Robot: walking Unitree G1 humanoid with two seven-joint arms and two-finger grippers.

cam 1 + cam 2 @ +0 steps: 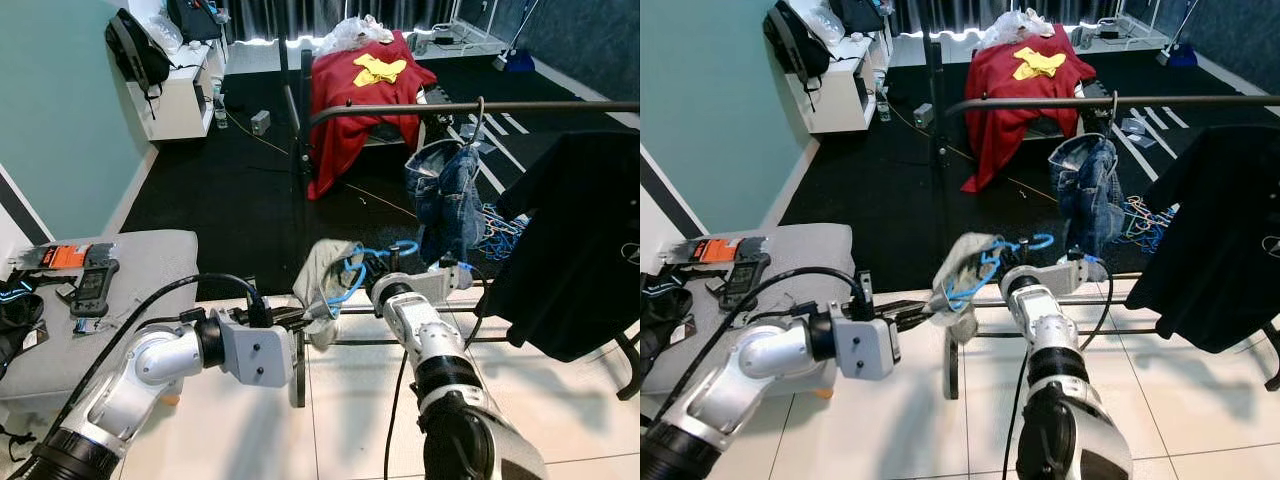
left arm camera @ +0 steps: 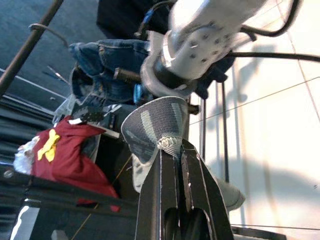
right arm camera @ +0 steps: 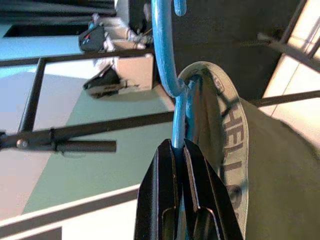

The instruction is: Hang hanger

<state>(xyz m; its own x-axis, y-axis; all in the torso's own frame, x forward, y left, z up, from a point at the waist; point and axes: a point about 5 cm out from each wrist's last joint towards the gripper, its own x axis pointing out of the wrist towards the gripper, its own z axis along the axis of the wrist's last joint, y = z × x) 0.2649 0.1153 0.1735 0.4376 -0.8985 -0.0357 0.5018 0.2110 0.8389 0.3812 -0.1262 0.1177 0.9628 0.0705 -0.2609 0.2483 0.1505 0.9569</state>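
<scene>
Now the right gripper [image 3: 177, 150] is squeezing the blue hanger [image 1: 372, 258], jaws clenched on its stem. The left gripper [image 2: 172, 150] is pinching the grey garment [image 1: 322, 275] on it. The rail [image 1: 470, 107] is waiting higher up, toward 1 o'clock, lying sideways. The right arm is nearer, so the hook should be going up there.

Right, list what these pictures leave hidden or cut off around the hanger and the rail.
- Blue hanger: its lower bar is covered by the grey garment draped on it, in both eye views.
- Clothes rail: its right end runs off the frame edge in the eye views.
- Left pincer: how much cloth it pinches is hidden by its own fingers.
- Black garment: its hanger is out of frame.
</scene>
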